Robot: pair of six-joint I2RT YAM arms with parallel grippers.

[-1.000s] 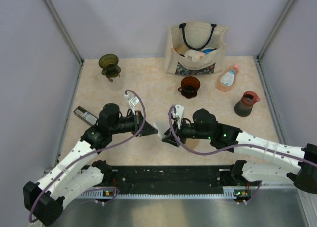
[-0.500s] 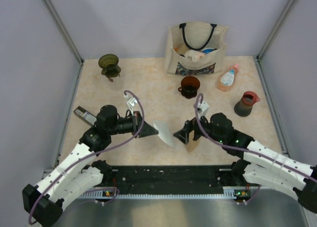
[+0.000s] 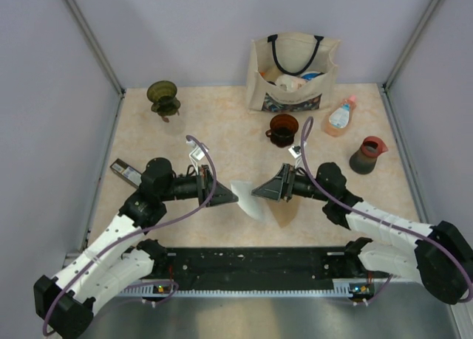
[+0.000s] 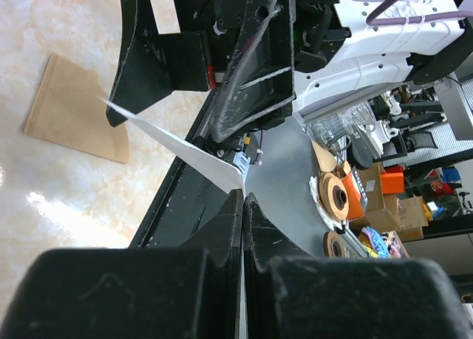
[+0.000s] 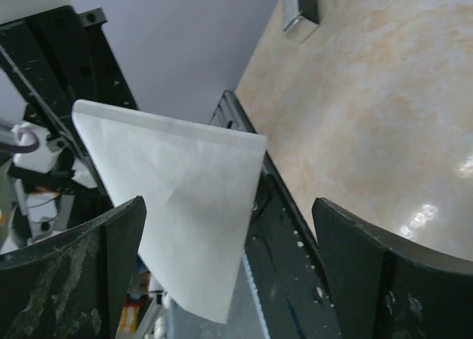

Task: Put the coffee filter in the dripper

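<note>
A white coffee filter [image 3: 247, 199] hangs over the near middle of the table, pinched at one edge by my left gripper [image 3: 230, 197], which is shut on it. In the left wrist view the filter [image 4: 185, 158] sticks out from the closed left gripper [image 4: 243, 199]. My right gripper [image 3: 260, 190] faces it from the right, open wide. The right wrist view shows the filter [image 5: 177, 206] by the left finger of the right gripper [image 5: 229, 235], not clamped. A dark green cone-shaped dripper [image 3: 163, 97] stands at the far left back.
A brown paper filter [image 3: 284, 212] lies flat on the table below the right gripper. A brown handled cup [image 3: 283, 128], a canvas tote bag [image 3: 293, 73], a pink bottle [image 3: 340, 117] and a dark red pitcher [image 3: 367, 154] stand at the back right. A black flat device [image 3: 127, 173] lies at the left.
My right gripper opened, drew back to the right, then came up level with the white filter. The left gripper kept its hold on the filter.
</note>
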